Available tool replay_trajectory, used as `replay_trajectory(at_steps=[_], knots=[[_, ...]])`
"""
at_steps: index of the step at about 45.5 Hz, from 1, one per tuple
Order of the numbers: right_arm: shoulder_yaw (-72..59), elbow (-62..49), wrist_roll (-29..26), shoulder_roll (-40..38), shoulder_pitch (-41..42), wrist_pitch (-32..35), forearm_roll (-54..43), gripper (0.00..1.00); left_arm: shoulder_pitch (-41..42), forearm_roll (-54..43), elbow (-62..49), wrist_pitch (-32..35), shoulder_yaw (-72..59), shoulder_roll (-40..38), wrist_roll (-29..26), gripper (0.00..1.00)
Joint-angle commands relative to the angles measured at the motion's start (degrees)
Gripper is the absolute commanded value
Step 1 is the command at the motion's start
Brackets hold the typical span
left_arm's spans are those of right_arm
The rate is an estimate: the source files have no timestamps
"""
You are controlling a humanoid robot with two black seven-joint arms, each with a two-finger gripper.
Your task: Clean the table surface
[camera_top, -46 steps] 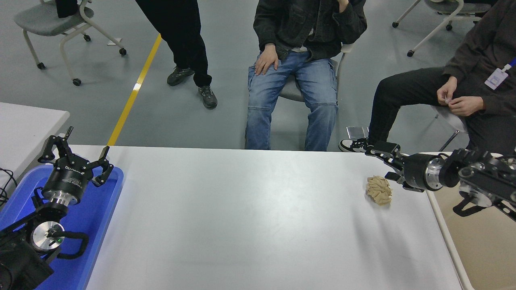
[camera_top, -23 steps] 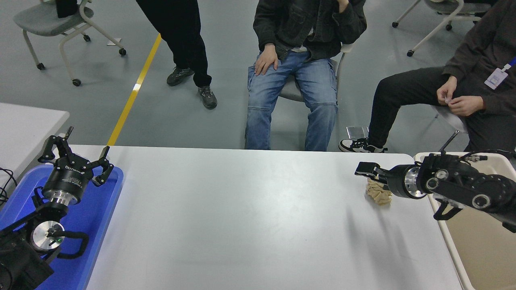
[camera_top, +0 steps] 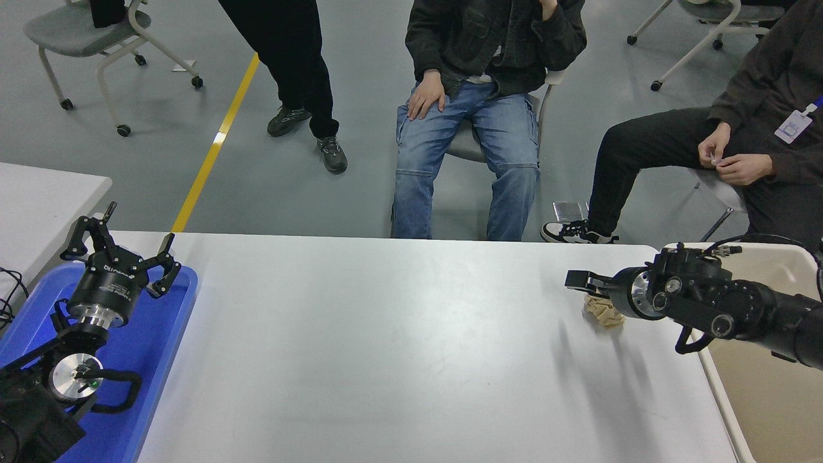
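A crumpled paper wad [camera_top: 603, 311] lies on the table surface [camera_top: 398, 347] near its right edge; a bin [camera_top: 765, 379] stands just beyond that edge.

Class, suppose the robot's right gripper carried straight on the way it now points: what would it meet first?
The right gripper points steeply down at the white table surface, above the crumpled tan paper wad. Its way to the table looks free, though height is unclear.

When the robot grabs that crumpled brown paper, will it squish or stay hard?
Probably squish. The paper wad looks creased and folded, so it should crush easily under the right pincer. It seems light for its size and may slide on the smooth white table. Its lumpy shape likely won't roll far.
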Motion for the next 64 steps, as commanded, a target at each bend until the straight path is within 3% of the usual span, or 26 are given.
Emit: replay_trajectory(at_steps=[1, 38, 64], knots=[[-1.82, -7.36, 0.33, 5.10, -1.14, -0.09, -0.06, 0.99, 0.00, 0.00, 0.00, 0.00, 0.00, 0.00, 0.07, 1.00], [-8.41, -17.55, 1.74, 10.73, -3.52, -2.99, -0.15, 0.99, 0.00, 0.00, 0.00, 0.00, 0.00, 0.00, -0.02, 1.00], [-12.63, -27.31, 5.69, 15.92, -7.03, -4.57, 0.03, 0.99, 0.00, 0.00, 0.00, 0.00, 0.00, 0.00, 0.07, 1.00]])
